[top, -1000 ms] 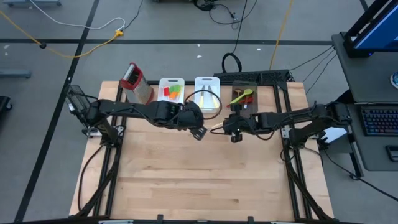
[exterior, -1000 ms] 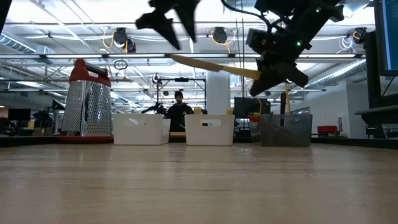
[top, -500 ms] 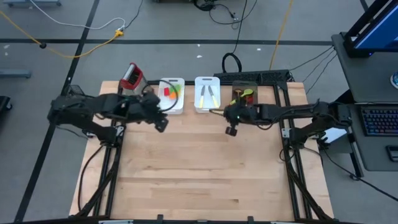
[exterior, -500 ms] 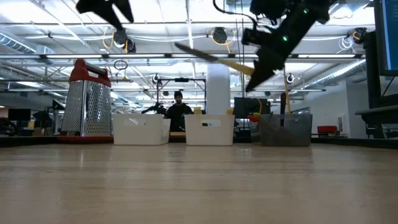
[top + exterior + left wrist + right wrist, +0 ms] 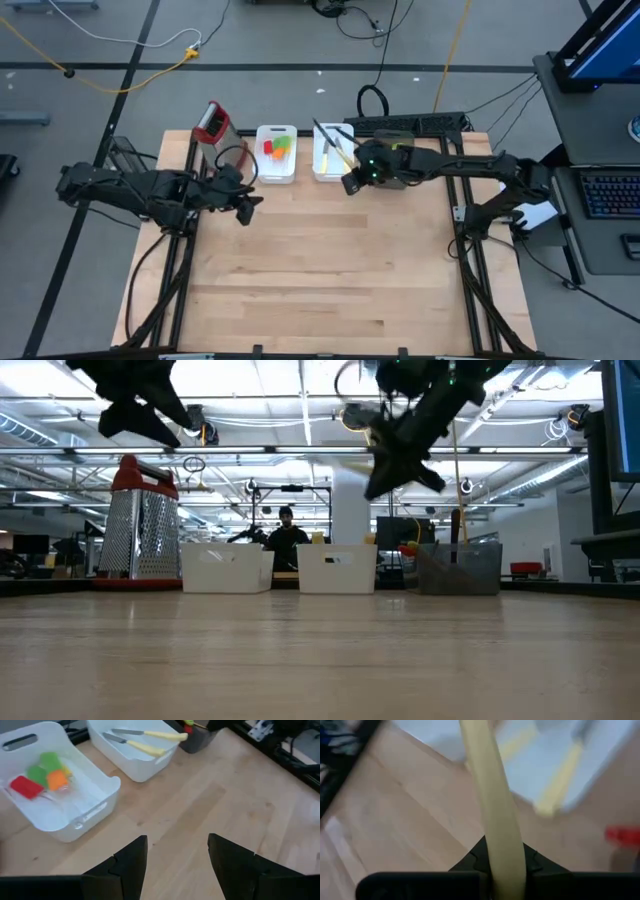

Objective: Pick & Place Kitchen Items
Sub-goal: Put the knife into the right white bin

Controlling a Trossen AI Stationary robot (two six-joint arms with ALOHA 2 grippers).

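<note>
Left to right along the table's (image 5: 320, 260) far edge: 1 box grater (image 5: 217, 130), 2 white bins, 1 dark bin (image 5: 392, 152).

Left white bin (image 5: 275, 153) holds the small spatulas (image 5: 42, 775): left wrist view shows 1 red, 2 green, 1 orange. Right white bin (image 5: 330, 152) holds 2 cream-handled knives (image 5: 142, 740), lying flat. The dark bin has a few more utensils, red and green bits showing; count unreadable.

Left gripper (image 5: 243, 208) is near the left edge, just in front of the grater, above bare wood, jaws apart and empty (own wrist view shows bare table between the fingers (image 5: 127, 865)).

Right gripper (image 5: 352, 181) is over the front right corner of the right white bin, clamped on a third cream-handled knife (image 5: 492, 820). High view shows that knife sticking out over the bin; right wrist view shows the handle pinched between the fingers, with the bin blurred beyond.

Low view only: a person (image 5: 287, 538) in the room behind the bins.

Versus a second ago: both grippers were mid-table and almost touching. Left has backed off toward the left edge, right has carried the knife back to the bin.
</note>
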